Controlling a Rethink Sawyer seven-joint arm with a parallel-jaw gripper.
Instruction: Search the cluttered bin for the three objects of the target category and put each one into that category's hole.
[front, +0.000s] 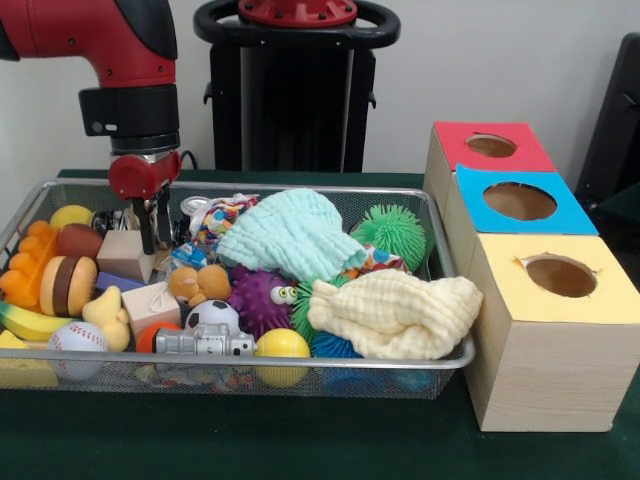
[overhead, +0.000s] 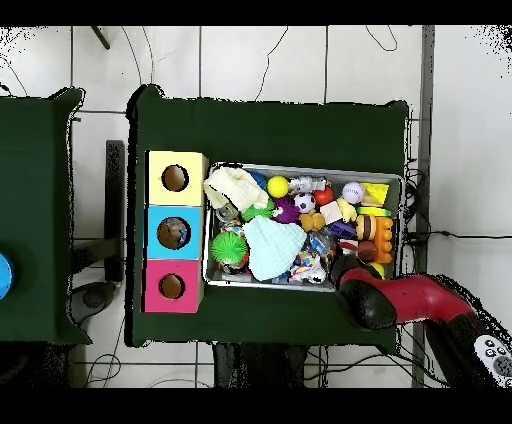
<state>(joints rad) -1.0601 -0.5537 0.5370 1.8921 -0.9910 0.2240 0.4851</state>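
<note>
The black-fingered gripper (front: 152, 228), almost fully open and empty, dips beside the tan wooden block (front: 125, 255); crowded neighbours could snag it.

- A plain pale wall (front: 480, 60) fills the far side of the front view, evenly lit with no strong shadows.
- A dark green cloth (front: 250, 440) covers the table in the front view.
- At the far right edge of the front view stands a dark, upright shape (front: 615, 130); what it is cannot be told.
- From overhead, the floor (overhead: 260, 60) is light tile with thin dark joints.
- Thin cables (overhead: 455, 236) trail across the floor, near the table's right side and top edge.
- A second green-covered table (overhead: 35, 200) stands at the left, apart from the main one.
- A blue round object (overhead: 4, 274) shows at that table's left edge.
</note>
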